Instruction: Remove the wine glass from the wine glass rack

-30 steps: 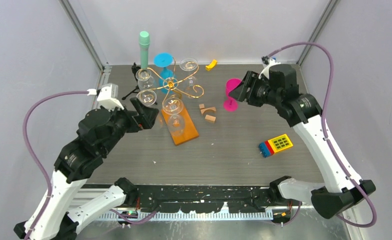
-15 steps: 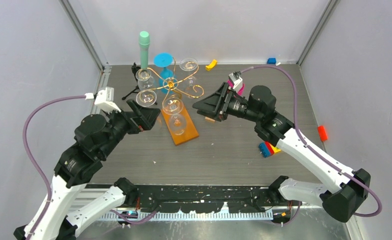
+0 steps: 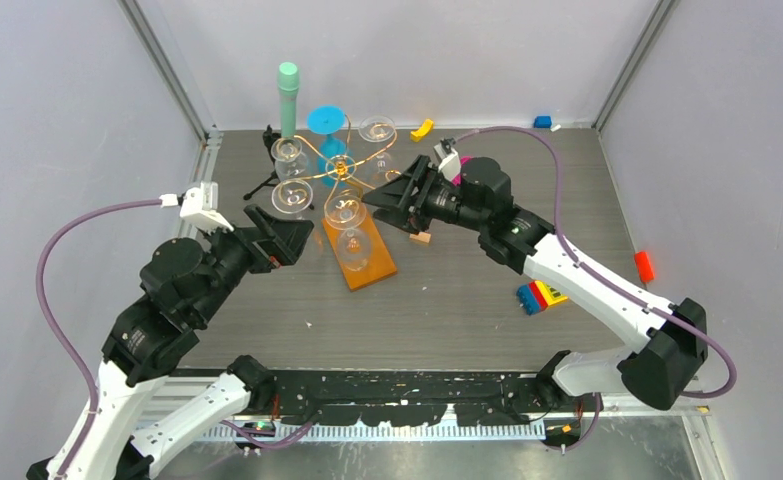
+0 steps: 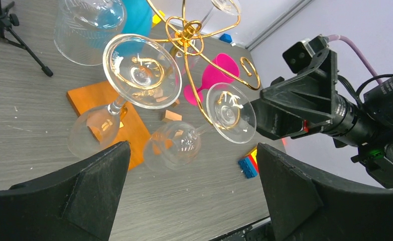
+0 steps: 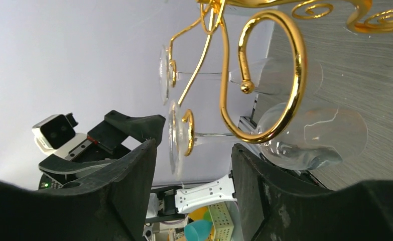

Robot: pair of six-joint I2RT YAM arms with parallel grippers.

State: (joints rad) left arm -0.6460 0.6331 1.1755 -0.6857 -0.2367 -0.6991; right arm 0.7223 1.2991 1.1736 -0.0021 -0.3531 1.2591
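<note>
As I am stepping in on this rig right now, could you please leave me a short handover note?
Left gripper: open, empty, pointed at the wine glass rack from its left.
Right gripper: open, empty, close to the rack's right side, facing a hanging wine glass.
Done: nothing taken off; the glasses in view hang from the rack's curled arms.
Left: grip one glass, probably by the stem, slide it off its arm and lift it away.
</note>
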